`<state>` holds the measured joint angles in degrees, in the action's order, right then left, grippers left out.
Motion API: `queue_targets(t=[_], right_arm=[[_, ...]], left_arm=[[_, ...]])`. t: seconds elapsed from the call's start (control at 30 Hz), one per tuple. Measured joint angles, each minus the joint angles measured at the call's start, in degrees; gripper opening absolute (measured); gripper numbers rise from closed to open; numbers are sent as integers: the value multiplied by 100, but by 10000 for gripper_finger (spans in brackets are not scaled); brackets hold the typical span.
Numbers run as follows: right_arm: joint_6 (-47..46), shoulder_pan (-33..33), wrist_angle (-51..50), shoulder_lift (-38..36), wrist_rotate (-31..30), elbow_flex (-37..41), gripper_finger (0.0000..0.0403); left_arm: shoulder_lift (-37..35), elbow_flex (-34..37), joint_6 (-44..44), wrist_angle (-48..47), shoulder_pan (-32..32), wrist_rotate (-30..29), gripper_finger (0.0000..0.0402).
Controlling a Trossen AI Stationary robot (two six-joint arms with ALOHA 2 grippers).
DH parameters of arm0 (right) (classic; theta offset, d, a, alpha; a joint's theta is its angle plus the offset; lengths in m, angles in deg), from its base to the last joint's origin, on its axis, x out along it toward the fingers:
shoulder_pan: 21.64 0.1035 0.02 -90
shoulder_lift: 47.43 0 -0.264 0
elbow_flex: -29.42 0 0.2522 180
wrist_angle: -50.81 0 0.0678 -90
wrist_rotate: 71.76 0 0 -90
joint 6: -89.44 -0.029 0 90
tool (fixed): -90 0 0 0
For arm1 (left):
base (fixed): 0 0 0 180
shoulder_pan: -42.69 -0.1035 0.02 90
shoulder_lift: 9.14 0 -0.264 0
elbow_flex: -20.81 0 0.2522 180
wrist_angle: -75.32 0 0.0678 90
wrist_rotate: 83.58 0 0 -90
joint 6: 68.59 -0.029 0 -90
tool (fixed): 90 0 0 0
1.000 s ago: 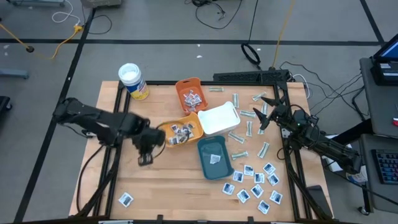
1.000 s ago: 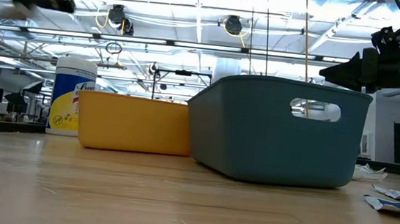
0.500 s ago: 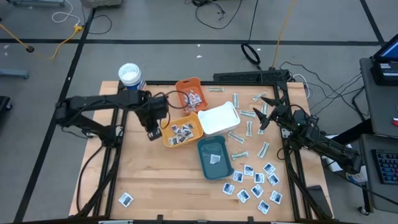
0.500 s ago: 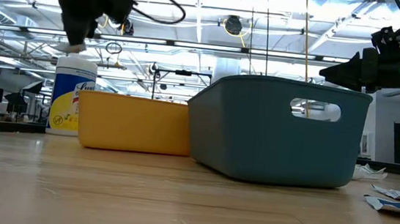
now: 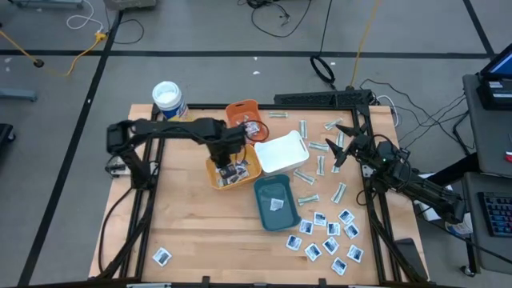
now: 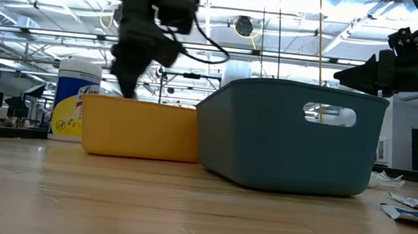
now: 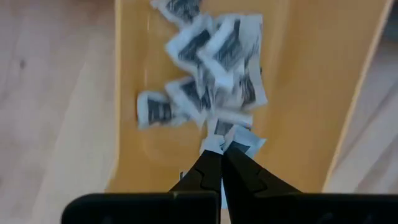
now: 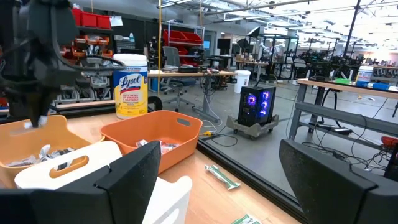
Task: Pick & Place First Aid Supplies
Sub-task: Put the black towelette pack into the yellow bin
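Sachets [image 7: 211,62] in tray [image 7: 311,93], left gripper [image 7: 222,146] above.

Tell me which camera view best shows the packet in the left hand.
The left wrist view: the left hand, shut, pinches a white packet above the yellow tray of similar packets. The high view shows only that hand over the tray; the low view hides the pinch behind the tray wall; the right wrist view is too distant.

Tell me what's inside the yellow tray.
The yellow tray holds a loose pile of white sachets with dark print. The shut left gripper pinches one sachet above it, hiding the tray floor directly beneath.
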<state>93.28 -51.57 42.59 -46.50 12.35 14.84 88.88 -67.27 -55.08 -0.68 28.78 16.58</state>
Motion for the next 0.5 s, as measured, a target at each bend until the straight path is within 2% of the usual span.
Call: queue_targets(t=[0.17, 0.3, 0.4, 0.5], right_arm=[[0, 0, 0, -2, 0, 0, 322], [0, 0, -1, -2, 0, 0, 322], [2, 1, 0, -2, 0, 0, 322], [0, 2, 0, -2, 0, 0, 322]], left_arm=[[638, -479, -23, 46, -4, 32, 5], [875, -673, 30, 59, -16, 80, 25], [885, -706, -34, 82, -15, 33, 56], [885, -712, -84, 87, -8, -16, 104]])
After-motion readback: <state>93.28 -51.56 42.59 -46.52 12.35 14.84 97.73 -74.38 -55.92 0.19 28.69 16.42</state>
